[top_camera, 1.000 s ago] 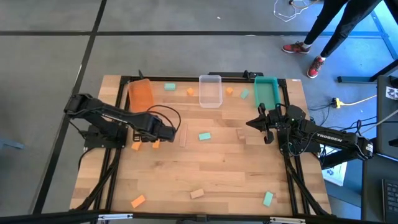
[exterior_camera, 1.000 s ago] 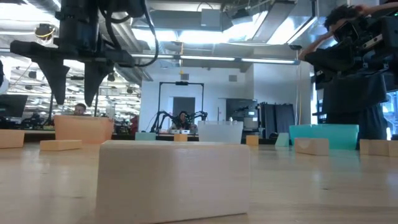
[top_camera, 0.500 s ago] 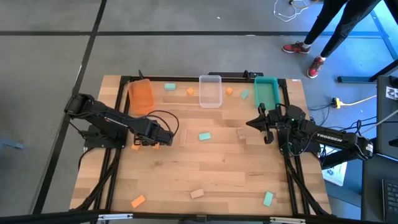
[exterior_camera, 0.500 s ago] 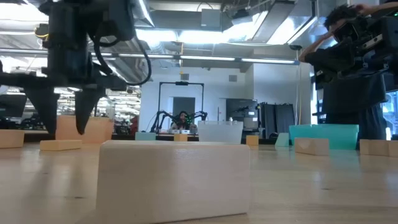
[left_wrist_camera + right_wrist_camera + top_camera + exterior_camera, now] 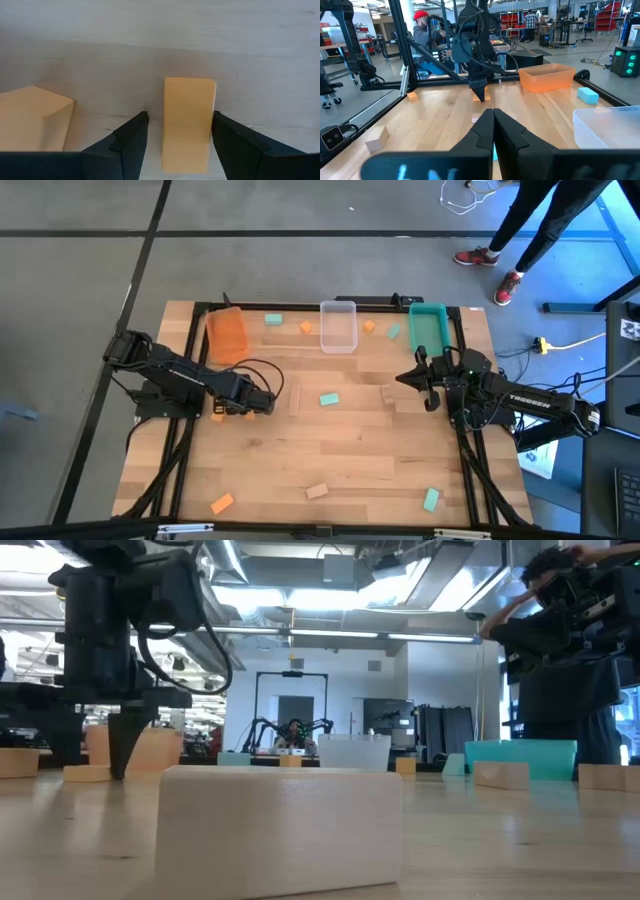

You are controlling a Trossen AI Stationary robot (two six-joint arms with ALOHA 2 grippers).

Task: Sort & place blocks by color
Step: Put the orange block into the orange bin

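My left gripper (image 5: 248, 406) points down at the table's left side, open. Its two fingers stand low on either side of a small orange block (image 5: 189, 122) that lies flat on the wood. A second orange block (image 5: 35, 119) lies close beside it, outside the fingers. In the low view the left gripper (image 5: 92, 762) reaches almost to the table top. My right gripper (image 5: 416, 378) waits shut and level at the right side, seen shut in its own view (image 5: 493, 117). Other blocks in orange, teal and plain wood lie scattered over the table. My left gripper comes at the orange block from above, with its fingers lying across the block's width. One finger (image 5: 235, 142) stands right against a long side (image 5: 212, 107) of the block. A gap shows at the other finger. Whether either finger touches the block I cannot tell.
An orange bin (image 5: 226, 333), a clear bin (image 5: 338, 326) and a teal bin (image 5: 428, 328) stand along the far edge. A teal block (image 5: 329, 398) and wood blocks (image 5: 294, 401) (image 5: 390, 395) lie mid-table. A wood block (image 5: 280, 825) sits close before the low camera. A person's legs (image 5: 525, 225) show beyond the table.
My left gripper has come down toward the table and a little toward its left edge, still open and pointing down. Its fingers now stand around the orange block. The blocks have not moved.
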